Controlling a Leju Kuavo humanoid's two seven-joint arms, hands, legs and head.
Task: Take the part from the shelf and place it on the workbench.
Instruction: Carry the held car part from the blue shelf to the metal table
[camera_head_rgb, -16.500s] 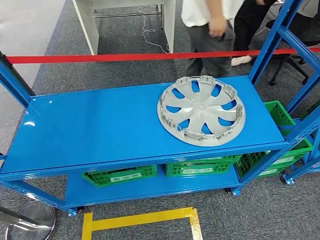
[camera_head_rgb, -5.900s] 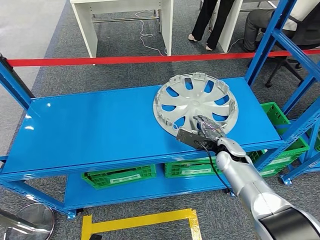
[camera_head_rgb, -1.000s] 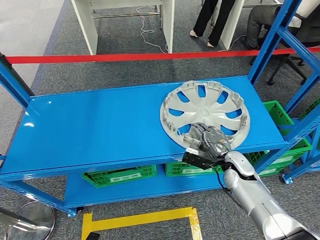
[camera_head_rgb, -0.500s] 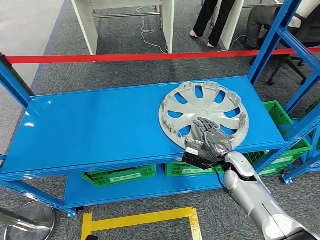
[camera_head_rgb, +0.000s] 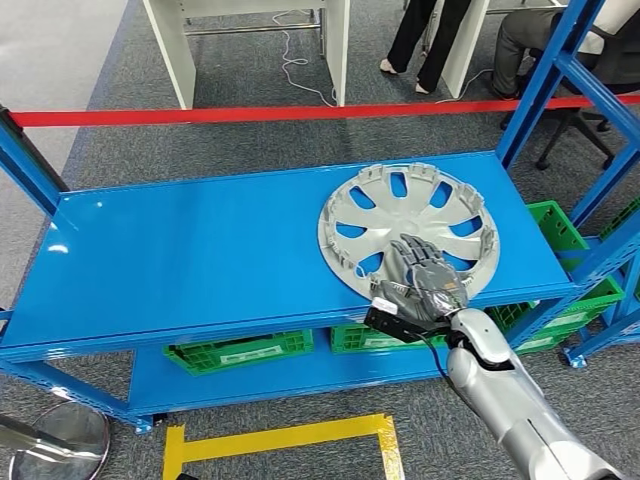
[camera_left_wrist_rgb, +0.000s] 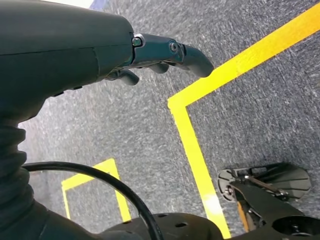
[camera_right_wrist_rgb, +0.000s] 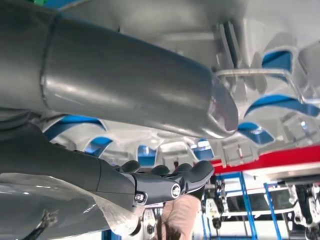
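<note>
Right hand (camera_head_rgb: 420, 275) lay spread over the near rim of the silver wheel cover (camera_head_rgb: 408, 226), fingers apart and gripping nothing, probably feeling for a hold. Its target rested flat at the blue shelf's (camera_head_rgb: 189, 250) right end, within reach.

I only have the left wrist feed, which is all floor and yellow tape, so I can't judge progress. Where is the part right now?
Observer: The hubcap lies flat on the top blue shelf, toward its right end.
Operator: Is the right hand on it?
Observer: The right hand is over the hubcap's near rim with its fingers spread, not closed around anything.
Operator: Is anyone close to the shelf?
Observer: A standing person's legs show beyond the red tape stretched behind the shelf.
</note>
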